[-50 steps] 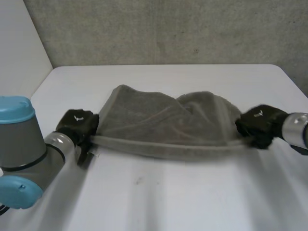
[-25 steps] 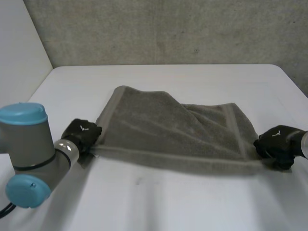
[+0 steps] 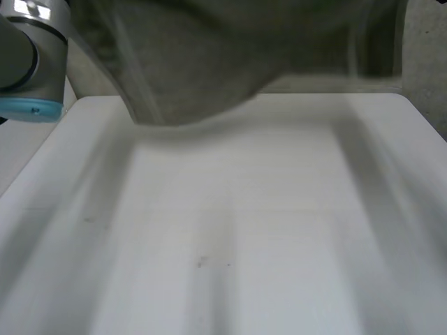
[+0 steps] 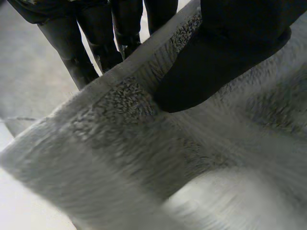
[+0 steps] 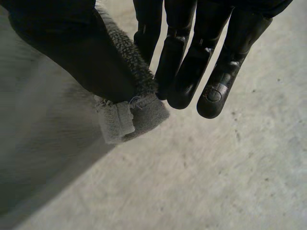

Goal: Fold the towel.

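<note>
The grey towel (image 3: 209,63) hangs lifted above the white table (image 3: 244,230), stretched wide across the head view. In the left wrist view my left hand (image 4: 225,52) is shut on the towel (image 4: 144,153): the thumb presses its banded edge against the fingers (image 4: 100,48) behind the cloth. In the right wrist view my right hand (image 5: 72,48) is shut on the towel's corner (image 5: 134,117), pinched between the thumb and the fingers (image 5: 192,62), with the stitched tip sticking out past them.
My left arm (image 3: 28,56) is raised at the table's far left corner. A grey wall (image 3: 426,63) stands behind the table. The table's right edge (image 3: 429,132) runs close to the towel's right side.
Both hands have lifted the towel off the table and up high; a second ago it lay stretched between them on the surface. The left hand closed tighter on its edge.
</note>
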